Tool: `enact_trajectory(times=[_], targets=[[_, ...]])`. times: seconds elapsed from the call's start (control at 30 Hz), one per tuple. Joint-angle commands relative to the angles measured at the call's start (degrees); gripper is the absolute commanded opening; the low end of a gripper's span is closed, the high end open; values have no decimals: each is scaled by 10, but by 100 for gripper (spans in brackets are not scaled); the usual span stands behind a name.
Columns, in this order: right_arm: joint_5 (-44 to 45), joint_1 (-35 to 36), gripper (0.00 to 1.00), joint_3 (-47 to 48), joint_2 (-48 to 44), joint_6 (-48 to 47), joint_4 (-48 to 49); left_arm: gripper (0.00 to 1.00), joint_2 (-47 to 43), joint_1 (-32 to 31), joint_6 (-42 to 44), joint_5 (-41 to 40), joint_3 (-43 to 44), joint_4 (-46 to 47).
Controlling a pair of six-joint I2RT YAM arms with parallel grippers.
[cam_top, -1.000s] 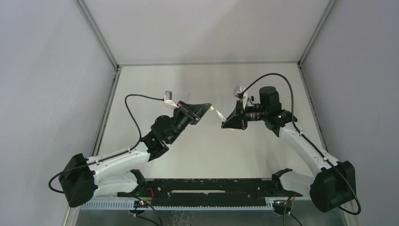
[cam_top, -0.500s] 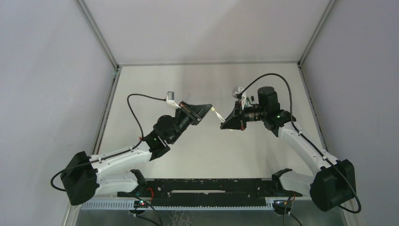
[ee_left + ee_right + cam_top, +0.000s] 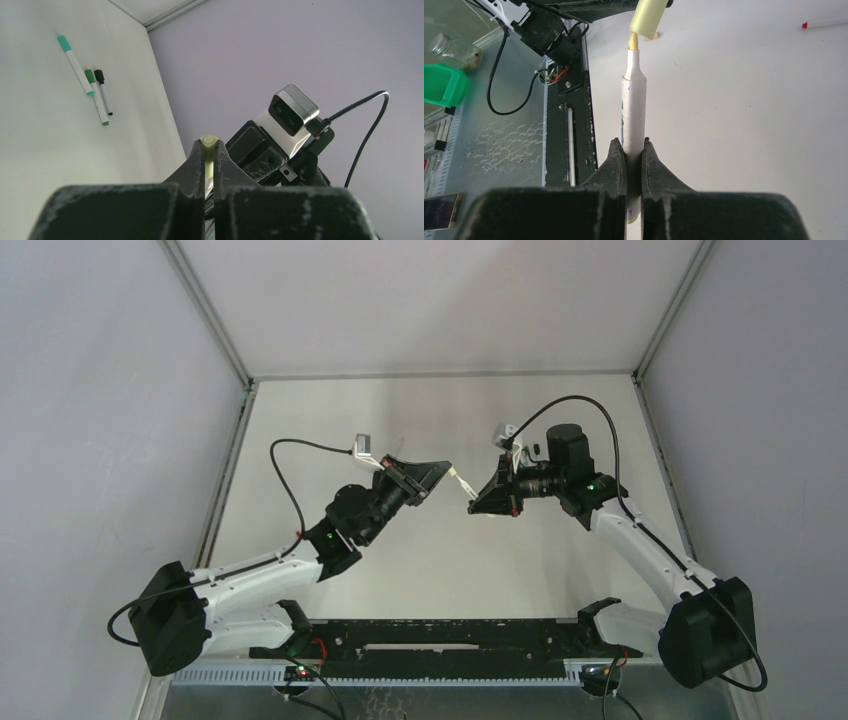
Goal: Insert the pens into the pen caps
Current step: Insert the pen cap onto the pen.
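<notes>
Left wrist view: yellow-green cap (image 3: 208, 144) mostly buried in left claw (image 3: 208, 156), only its end shows. Right wrist view: pen (image 3: 634, 100) rear barrel only partly hidden inside right claw (image 3: 634, 150); red-tipped pen (image 3: 822, 23) cut off at right edge. Overhead: tip-to-cap contact too small to tell.

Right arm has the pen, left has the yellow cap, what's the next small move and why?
Probably ease the right gripper forward along the axis of the pen, nudging toward the centre of the yellow-green cap. The pen's yellow tip sits just short of the cap's mouth, near its edge, and the left gripper grips the cap.
</notes>
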Motion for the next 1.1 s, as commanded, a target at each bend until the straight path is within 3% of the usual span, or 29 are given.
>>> enact_trajectory(times=[0.0, 1.07], targets=[[5, 6, 0, -2, 2, 10, 16, 0, -5, -6, 14, -5, 32, 22], [26, 6, 0, -2, 4, 43, 30, 0, 24, -26, 32, -8, 40, 24]])
